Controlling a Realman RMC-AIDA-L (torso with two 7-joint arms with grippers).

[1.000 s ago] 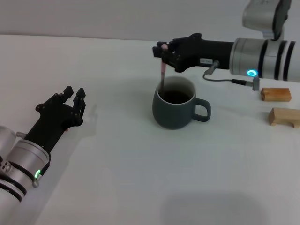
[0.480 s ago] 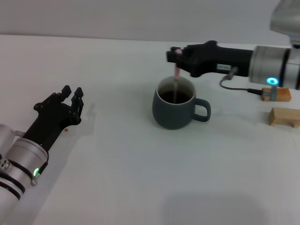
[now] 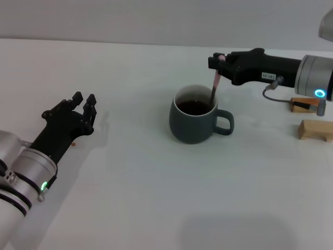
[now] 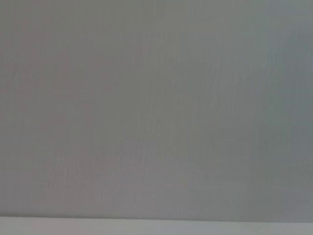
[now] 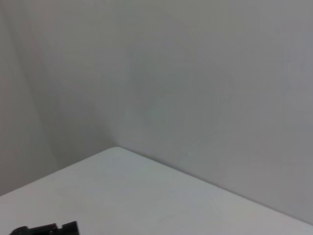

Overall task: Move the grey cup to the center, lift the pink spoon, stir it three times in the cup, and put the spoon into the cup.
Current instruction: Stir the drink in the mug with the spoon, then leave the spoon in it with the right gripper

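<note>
Head view shows the grey cup [image 3: 193,116] sitting near the middle of the white bench [image 3: 156,198], handle turned toward the robot's right, with dark liquid inside. The right gripper [image 3: 219,63] reaches in from the right, above and just behind the cup's far rim, its jaws pinching the top of the pink spoon [image 3: 215,85]. The spoon hangs tilted, pink handle up, grey shaft slanting down into the drink by the handle side of the rim.

That spoon looks light, thin and stiff, and I'd guess the smooth handle could swivel in a two-point pinch if it drags on the cup wall. Holding it high on the pink end, as now, seems the sensible place, since it leaves the whole shaft free to sweep. The cup looks like heavy glazed ceramic, steady enough to stay put under gentle stirring, though a hard knock against the rim could slop the liquid. If it needed shifting, the body or the loop handle would be the spots to grip.

The left gripper [image 3: 83,108] rests low on the left of the bench, well apart from the cup, jaws spread and holding nothing.

Plenty is hidden. The spoon's bowl is under the liquid, so I cannot tell whether it touches the bottom. Both wrist views show only blank wall and a strip of bench. Two wooden blocks [image 3: 312,117] lie at the right edge, one partly behind the arm.
</note>
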